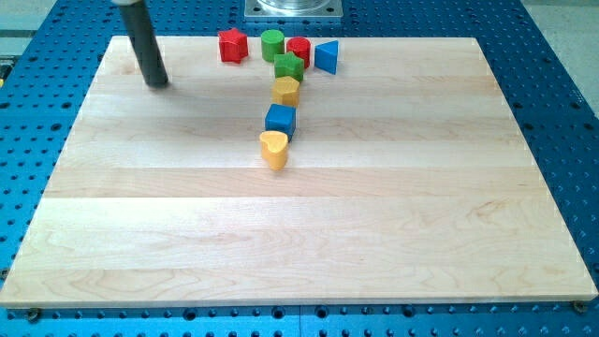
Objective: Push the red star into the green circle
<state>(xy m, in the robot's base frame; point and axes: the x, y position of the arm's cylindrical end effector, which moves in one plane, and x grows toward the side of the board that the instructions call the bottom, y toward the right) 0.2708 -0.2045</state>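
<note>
My tip rests on the table at the view's top left, well apart from the blocks; there is no gripper, only the rod. The red star sits just left of the green circle. An off-centre push may spin the star past the circle or jam the crowded row into the red cylinder.

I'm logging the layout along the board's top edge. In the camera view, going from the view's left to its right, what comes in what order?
my tip → red star → green circle → red block → blue triangle
</note>
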